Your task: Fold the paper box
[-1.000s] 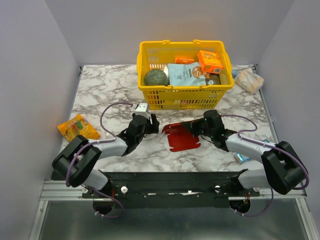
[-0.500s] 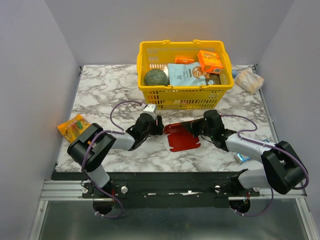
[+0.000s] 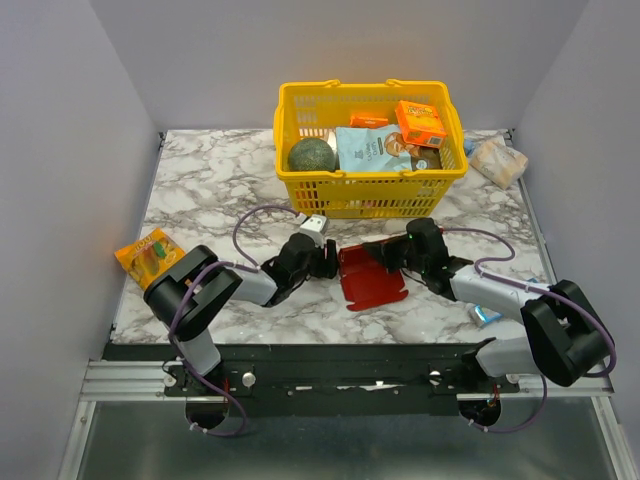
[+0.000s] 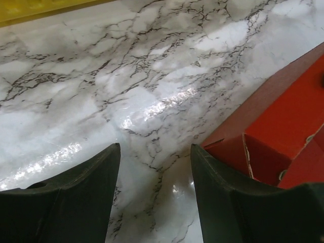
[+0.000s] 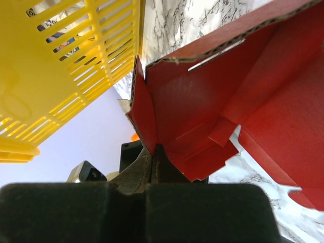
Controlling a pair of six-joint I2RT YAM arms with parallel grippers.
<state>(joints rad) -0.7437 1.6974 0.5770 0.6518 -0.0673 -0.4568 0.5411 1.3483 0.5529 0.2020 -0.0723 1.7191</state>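
Note:
The paper box (image 3: 372,280) is a bright red die-cut cardboard sheet, partly folded, lying on the marble table in front of the basket. My right gripper (image 3: 392,252) is shut on its far right edge; in the right wrist view the red flap (image 5: 152,119) is pinched between the closed fingers. My left gripper (image 3: 330,262) is open and empty, low over the table at the box's left edge. In the left wrist view the red box (image 4: 283,116) lies just right of my right fingertip (image 4: 217,187), with bare marble between the fingers.
A yellow basket (image 3: 368,200) with groceries stands right behind the box. An orange snack packet (image 3: 152,254) lies at the left edge. A pale wrapped packet (image 3: 498,160) sits at the back right, and a small blue item (image 3: 484,315) lies under the right arm.
My left gripper has moved right across the table up to the box's left edge. The box has shifted and tilted slightly in the right gripper's hold.

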